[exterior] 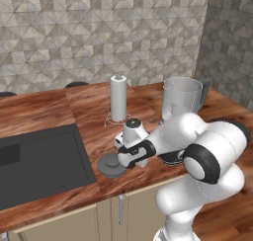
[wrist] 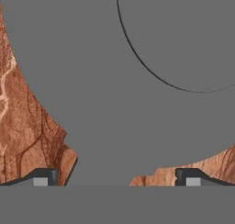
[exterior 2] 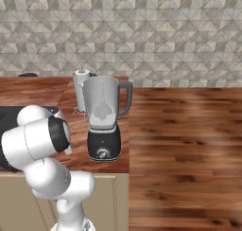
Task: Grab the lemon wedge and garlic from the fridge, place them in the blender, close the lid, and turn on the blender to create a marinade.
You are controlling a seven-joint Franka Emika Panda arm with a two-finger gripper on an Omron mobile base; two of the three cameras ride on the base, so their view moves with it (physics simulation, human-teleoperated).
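Two open fingers: claw (wrist: 117, 182) released, directly over the lid (exterior: 111, 165) on the bench (exterior: 54, 111). Step judged: lid pickup. Next: descend, clench on lid.

We count one blender (exterior 2: 104, 126) near the counter's (exterior: 49, 111) front edge, one lid (exterior: 111, 165) lying flat by that same edge, one paper-towel roll (exterior: 118, 98) toward the back, and one dark sink (exterior: 39, 161) set into the counter.

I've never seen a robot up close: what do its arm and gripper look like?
The arm is glossy white, built of fat rounded segments with dark bands at the joints. No cables show. Its gripper has two small dark fingertips with paler grey pads.
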